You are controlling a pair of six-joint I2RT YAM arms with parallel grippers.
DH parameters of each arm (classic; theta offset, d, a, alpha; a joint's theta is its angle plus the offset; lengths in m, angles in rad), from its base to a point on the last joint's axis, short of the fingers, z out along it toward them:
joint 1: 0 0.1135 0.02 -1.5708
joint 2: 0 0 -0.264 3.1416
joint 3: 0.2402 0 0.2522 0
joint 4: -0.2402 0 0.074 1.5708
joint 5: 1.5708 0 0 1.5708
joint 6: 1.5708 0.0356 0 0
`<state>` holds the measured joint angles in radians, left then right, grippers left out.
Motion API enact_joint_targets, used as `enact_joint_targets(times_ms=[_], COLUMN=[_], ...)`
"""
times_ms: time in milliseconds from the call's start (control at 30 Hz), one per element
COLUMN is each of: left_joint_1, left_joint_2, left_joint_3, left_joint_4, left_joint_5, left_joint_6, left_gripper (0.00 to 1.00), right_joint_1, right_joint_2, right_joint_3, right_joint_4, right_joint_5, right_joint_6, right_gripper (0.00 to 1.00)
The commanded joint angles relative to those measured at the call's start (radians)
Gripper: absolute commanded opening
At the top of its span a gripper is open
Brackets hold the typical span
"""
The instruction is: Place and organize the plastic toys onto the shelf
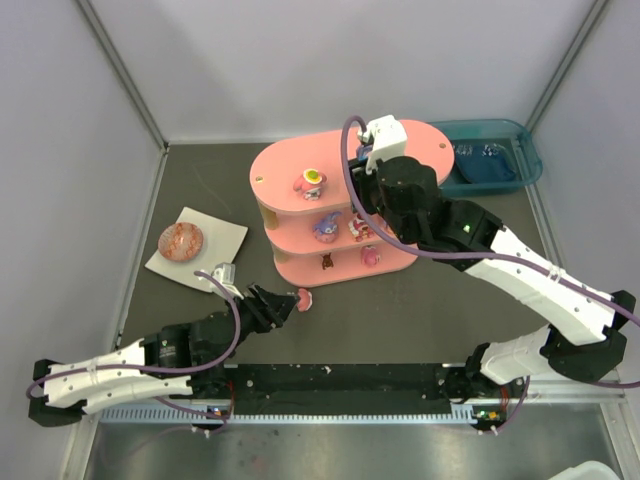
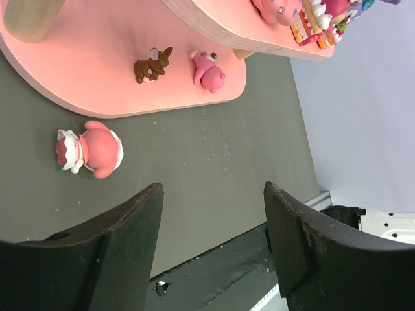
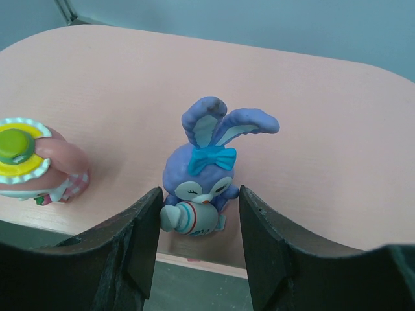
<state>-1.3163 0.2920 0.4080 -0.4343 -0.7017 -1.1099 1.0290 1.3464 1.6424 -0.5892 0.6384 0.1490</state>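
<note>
The pink three-tier shelf (image 1: 400,135) stands mid-table. On its top tier a purple bunny toy (image 3: 204,172) with a blue bow stands upright near the edge. My right gripper (image 3: 200,191) is open with one finger on each side of the bunny. The left finger is at its bottle and a small gap shows at the right finger. A pink toy with a yellow-green cap (image 3: 32,162) stands to its left. A pink and white toy (image 2: 91,150) lies on the table before the shelf. My left gripper (image 2: 213,188) is open and empty, well above the table.
Small figurines sit on the lower tiers, among them a brown one (image 2: 152,65) and a pink one (image 2: 209,72). A white square plate (image 1: 225,240) with a speckled ball (image 1: 181,240) lies at the left. A teal bin (image 1: 490,150) stands at the back right.
</note>
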Motion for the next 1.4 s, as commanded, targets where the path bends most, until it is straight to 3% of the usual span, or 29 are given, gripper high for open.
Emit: enact_joint_targets(times_ms=[0, 800, 1367], left_joint_1=[0.003, 0.003, 0.003], left_joint_2=[-0.008, -0.016, -0.019], left_joint_3=[0.017, 0.028, 0.031], left_joint_4=[0.005, 0.0, -0.012], left_joint_5=[-0.025, -0.028, -0.042], left_joint_6=[-0.018, -0.007, -0.011], left_gripper=[0.69, 0.7, 0.83], right_joint_1=[-0.012, -0.012, -0.012], right_joint_2=[-0.003, -0.024, -0.099], right_joint_3=[-0.003, -0.004, -0.052], right_joint_4=[0.003, 0.031, 0.061], right_joint_5=[0.02, 0.027, -0.003], right_joint_6=[-0.002, 0.078, 0.135], right_gripper=[0.5, 0.61, 0.66])
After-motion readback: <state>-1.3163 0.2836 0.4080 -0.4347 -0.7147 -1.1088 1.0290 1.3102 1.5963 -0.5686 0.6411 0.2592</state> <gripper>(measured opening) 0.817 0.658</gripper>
